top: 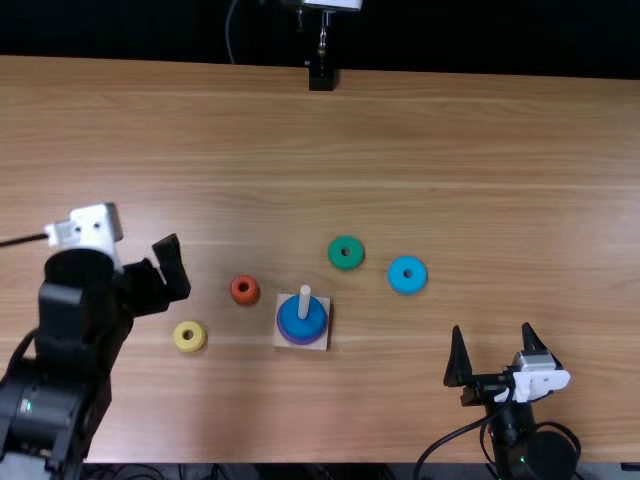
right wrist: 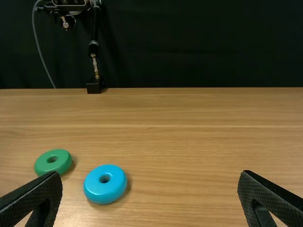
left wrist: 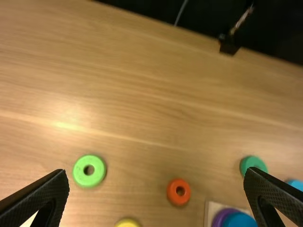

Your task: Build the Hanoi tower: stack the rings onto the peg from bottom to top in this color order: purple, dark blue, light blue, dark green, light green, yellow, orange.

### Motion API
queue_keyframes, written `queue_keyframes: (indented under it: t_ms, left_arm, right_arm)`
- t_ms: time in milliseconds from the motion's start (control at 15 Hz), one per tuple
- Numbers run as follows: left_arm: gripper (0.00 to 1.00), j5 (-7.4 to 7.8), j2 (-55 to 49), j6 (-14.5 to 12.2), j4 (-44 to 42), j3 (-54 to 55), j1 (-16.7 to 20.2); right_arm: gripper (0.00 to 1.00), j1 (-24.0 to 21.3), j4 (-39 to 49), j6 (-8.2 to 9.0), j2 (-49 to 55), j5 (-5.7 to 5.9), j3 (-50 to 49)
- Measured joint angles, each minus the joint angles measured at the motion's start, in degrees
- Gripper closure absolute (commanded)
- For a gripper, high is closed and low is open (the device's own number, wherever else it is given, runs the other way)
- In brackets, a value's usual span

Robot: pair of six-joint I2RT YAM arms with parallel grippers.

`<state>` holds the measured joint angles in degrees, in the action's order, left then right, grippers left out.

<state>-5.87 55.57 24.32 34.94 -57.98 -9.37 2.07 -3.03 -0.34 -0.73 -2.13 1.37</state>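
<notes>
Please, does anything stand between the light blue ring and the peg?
Nothing visible stands between the light blue ring and the peg; the dark green ring lies beside that path, on its far side.

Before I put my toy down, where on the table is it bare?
There's a wide bare strip between the dark green ring and the table's far edge, and more right of the light blue ring, beyond the right gripper. It's crowded around the peg, with the orange ring and yellow ring nearby.

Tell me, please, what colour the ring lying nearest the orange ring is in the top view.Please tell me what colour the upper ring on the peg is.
The upper ring on the peg is dark blue; the top view shows it best.
</notes>
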Motion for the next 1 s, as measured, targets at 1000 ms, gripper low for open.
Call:
queue_keyframes:
  t_ms: [1000]
  left_arm:
    - [0.0,0.17,-51.1,-10.6,-24.7,53.9,3.1]
  right_arm:
    - [0.0,0.0,0.0,0.0,0.0,0.0,0.0]
